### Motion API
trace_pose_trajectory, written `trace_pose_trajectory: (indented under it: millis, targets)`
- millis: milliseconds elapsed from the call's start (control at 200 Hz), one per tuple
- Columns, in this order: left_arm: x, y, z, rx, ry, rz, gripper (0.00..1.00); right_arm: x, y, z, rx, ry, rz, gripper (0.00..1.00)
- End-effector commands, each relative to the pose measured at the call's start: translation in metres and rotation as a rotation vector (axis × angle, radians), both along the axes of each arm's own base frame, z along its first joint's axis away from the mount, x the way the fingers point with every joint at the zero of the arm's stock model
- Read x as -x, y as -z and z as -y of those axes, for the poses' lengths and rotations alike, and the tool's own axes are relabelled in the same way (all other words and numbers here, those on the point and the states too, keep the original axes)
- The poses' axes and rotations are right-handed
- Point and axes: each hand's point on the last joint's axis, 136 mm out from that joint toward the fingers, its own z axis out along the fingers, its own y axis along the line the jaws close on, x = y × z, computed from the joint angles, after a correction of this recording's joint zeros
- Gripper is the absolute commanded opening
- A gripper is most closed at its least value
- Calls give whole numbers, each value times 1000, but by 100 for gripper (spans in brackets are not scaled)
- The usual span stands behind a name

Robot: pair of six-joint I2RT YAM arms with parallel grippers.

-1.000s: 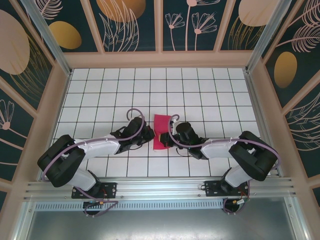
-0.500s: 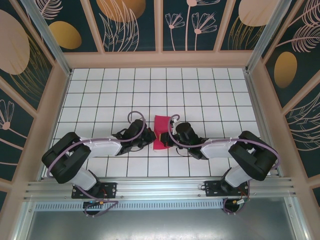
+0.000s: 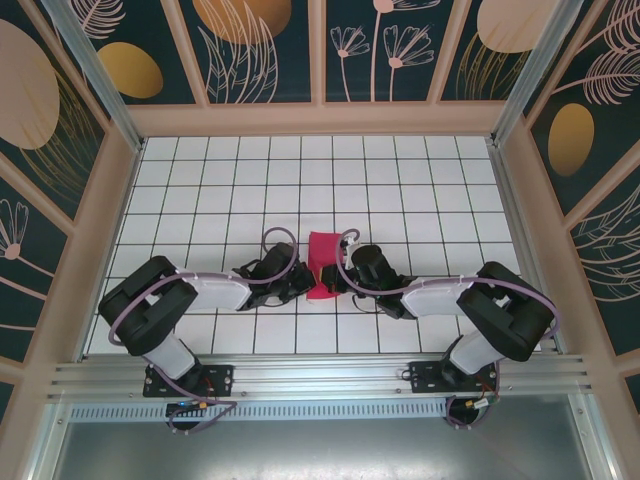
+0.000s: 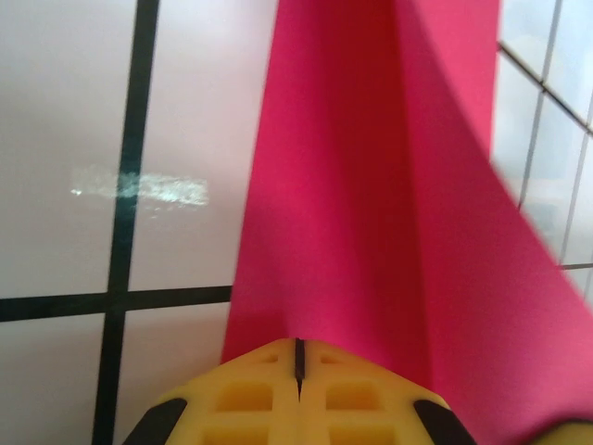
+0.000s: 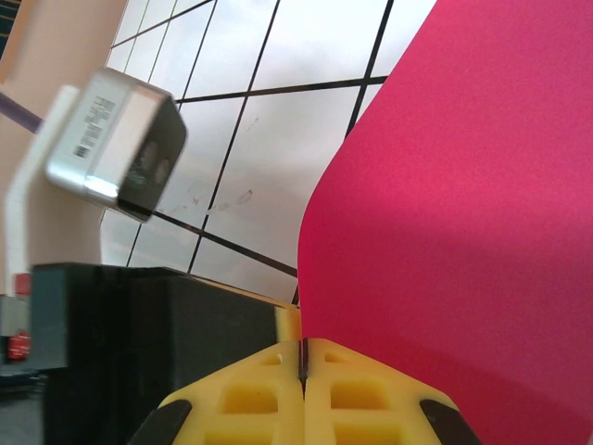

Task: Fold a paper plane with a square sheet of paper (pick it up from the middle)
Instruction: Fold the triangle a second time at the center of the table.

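The square sheet of paper (image 3: 322, 262) is magenta-red and lies folded into a narrow strip on the white grid table (image 3: 200, 180), between the two arms. In the left wrist view the paper (image 4: 371, 185) runs away from the fingertips with a long crease down it. My left gripper (image 3: 300, 283) (image 4: 298, 345) is shut on the sheet's near-left edge. My right gripper (image 3: 336, 278) (image 5: 303, 345) is shut on its right edge, where the paper (image 5: 463, 204) curves upward. The two grippers' tips almost meet. The paper plane is not finished yet.
The left arm's wrist camera (image 5: 111, 153) and black gripper body (image 5: 139, 352) sit close beside the right fingers. Wooden walls (image 3: 120, 170) with metal posts enclose the table, and a metal rail (image 3: 320, 375) runs along the near edge.
The left arm has swung its elbow to the right and its gripper has slid slightly nearer along the paper's left edge. The right arm has stayed still.
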Motion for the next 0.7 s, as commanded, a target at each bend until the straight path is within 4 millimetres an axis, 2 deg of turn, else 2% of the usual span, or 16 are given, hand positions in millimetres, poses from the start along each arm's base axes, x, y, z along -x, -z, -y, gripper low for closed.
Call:
trace_pose_trajectory:
  millis: [0,135,355,691]
  targets:
    - [-1,1,7,5,27,5,0,-6,0,2,34,-1,16,0]
    - [-1,8,3,-37,31,4,0,-6,5,12,55,-27,-1,0]
    - [1,18,2,-80,57,-7,0,-5,7,14,58,-149,-24,0]
    - [-4,18,0,-123,67,8,0,-19,13,18,68,-232,-32,0]
